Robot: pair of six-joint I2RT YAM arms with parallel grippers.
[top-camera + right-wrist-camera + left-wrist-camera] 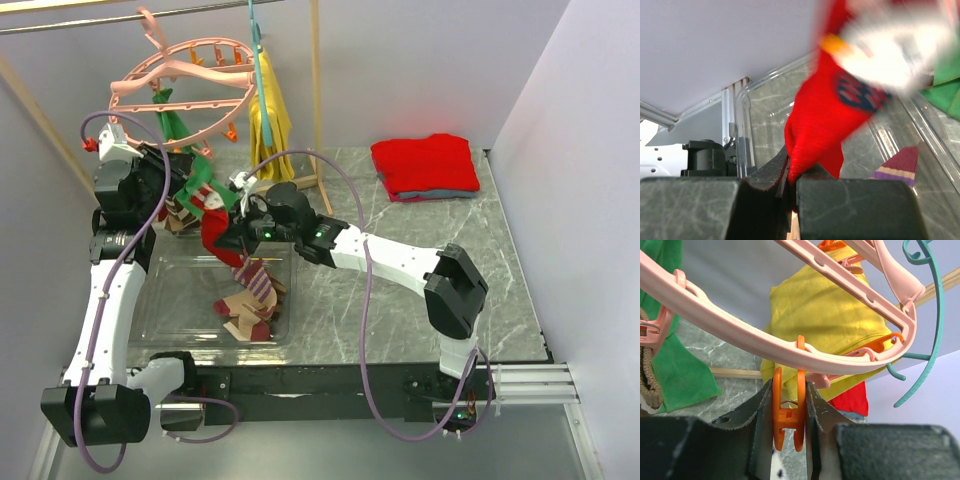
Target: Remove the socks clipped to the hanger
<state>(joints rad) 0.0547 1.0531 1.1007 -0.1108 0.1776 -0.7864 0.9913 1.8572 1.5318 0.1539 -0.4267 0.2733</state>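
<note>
left arm [112, 292] raised, jaws pinching orange clip [789, 412]; right arm [392, 262] outstretched, jaws seemingly gripping red sock [820, 125]

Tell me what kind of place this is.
Probably a robot lab's mock laundry corner: pink ring hanger on a rail, folded red clothes on the marble-look table, clear bin holding socks.

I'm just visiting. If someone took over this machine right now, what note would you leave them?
Left gripper: shut on an orange clip of the pink hanger.
Right gripper: shut on the red sock over the clear bin; clipped or free, cannot tell.
Done: several striped socks lie in the bin.
To do: drop the red sock in; unclip the brown sock hanging from a pink clip.
</note>
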